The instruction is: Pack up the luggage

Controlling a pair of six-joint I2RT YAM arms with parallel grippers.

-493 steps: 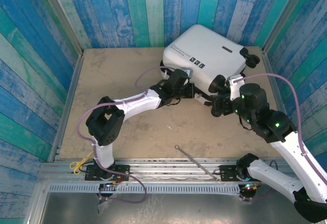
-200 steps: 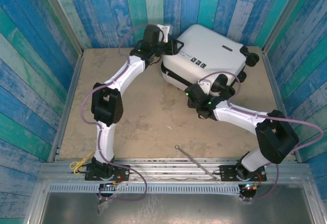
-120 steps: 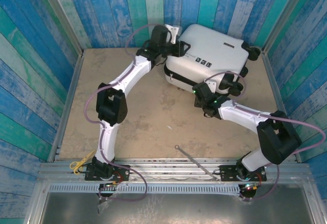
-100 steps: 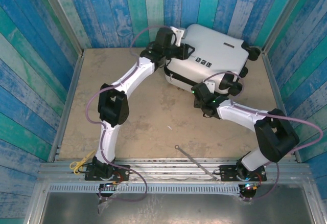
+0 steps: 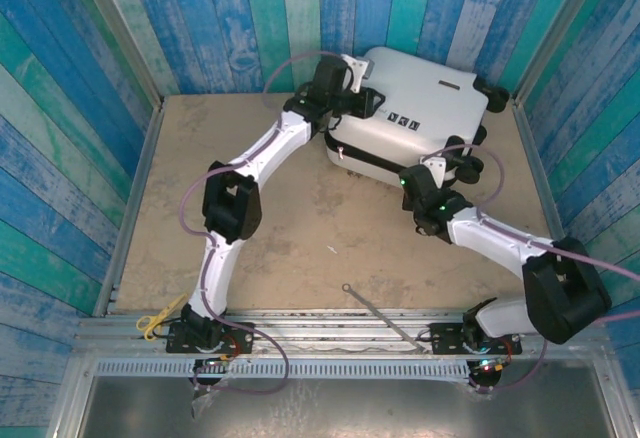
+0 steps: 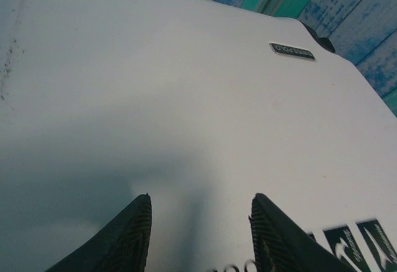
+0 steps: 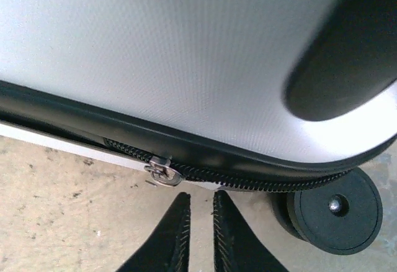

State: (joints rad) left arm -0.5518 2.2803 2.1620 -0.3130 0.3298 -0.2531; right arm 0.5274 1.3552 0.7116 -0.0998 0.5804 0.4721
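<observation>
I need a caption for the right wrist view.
Nearly closed jaws near the zipper pull and black wheel of the luggage.

Luggage (image 5: 425,88): big white hard shell with rounded corners, lying flat on the bench (image 5: 250,208), far right, near the back wall, turned at an angle. Both shells are together, with a black zip band running round the side. I can't tell if it's fully zipped. Small black marks (image 5: 400,118) sit on top by the near-left edge, and a small badge (image 6: 291,50) further across. Black wheels (image 5: 493,98) are on the right end. From my right wrist I see the zip pull (image 7: 162,171) hanging at the seam, with one wheel just beside it.
</observation>
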